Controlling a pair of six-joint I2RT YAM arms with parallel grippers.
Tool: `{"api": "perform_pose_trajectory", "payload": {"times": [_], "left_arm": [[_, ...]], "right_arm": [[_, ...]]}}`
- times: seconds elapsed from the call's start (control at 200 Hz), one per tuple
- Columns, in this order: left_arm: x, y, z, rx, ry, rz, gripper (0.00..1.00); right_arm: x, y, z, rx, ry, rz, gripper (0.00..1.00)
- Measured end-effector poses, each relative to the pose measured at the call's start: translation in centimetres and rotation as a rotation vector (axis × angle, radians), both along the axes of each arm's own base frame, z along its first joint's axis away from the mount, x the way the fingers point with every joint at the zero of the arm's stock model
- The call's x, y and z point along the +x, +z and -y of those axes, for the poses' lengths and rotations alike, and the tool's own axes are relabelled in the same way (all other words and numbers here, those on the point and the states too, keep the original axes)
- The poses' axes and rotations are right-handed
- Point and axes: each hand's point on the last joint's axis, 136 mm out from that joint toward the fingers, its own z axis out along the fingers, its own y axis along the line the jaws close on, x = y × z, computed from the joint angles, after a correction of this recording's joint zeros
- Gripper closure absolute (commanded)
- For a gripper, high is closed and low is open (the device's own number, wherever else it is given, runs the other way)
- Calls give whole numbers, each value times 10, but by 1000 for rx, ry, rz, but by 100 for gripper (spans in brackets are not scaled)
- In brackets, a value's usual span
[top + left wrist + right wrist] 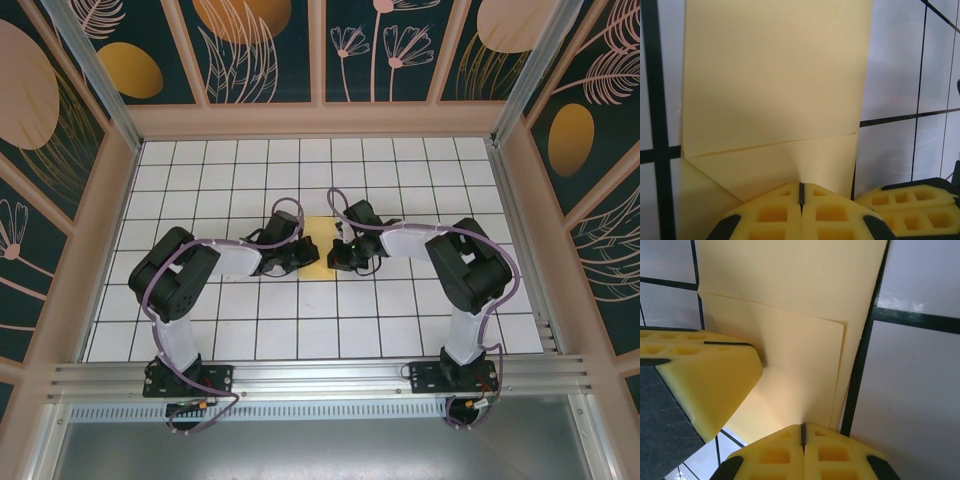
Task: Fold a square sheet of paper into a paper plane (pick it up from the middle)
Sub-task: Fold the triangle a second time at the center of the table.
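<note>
Nearest me is the metal rail (320,378) that carries both my arm bases, set along the edge of the white bench (400,170) ruled in dark grid lines. Mid-bench, my left end effector (303,258) and right end effector (332,255) face each other. Each has its fingers pressed together, tips down on the folded yellow sheet of paper (320,232) lying between them. Whether either nips it I cannot tell. Beyond stand wood-framed walls (270,40), dark teal with pale flowers.

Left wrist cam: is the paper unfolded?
No, a folded layer's edge runs across the square sheet of paper just ahead of the shut left hand.
</note>
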Motion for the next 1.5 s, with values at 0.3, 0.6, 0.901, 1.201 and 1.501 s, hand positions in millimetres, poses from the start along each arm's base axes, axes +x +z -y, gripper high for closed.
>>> {"api": "perform_pose_trajectory", "payload": {"times": [0.3,0.6,0.901,1.201,1.501], "left_arm": [[6,-1,-4,101,-27,48,94],[9,-1,-11,98,-39,84,94],[22,-1,-28,91,-3,90,94],[36,1,-43,144,25,111,90],[45,30,-63,109,118,140,76]], "right_arm": [[1,-1,2,-9,14,8,100],[2,-2,3,-3,20,11,100],[3,-2,2,0,28,22,100],[6,3,0,12,27,29,98],[34,58,4,76,-37,167,65]]}}
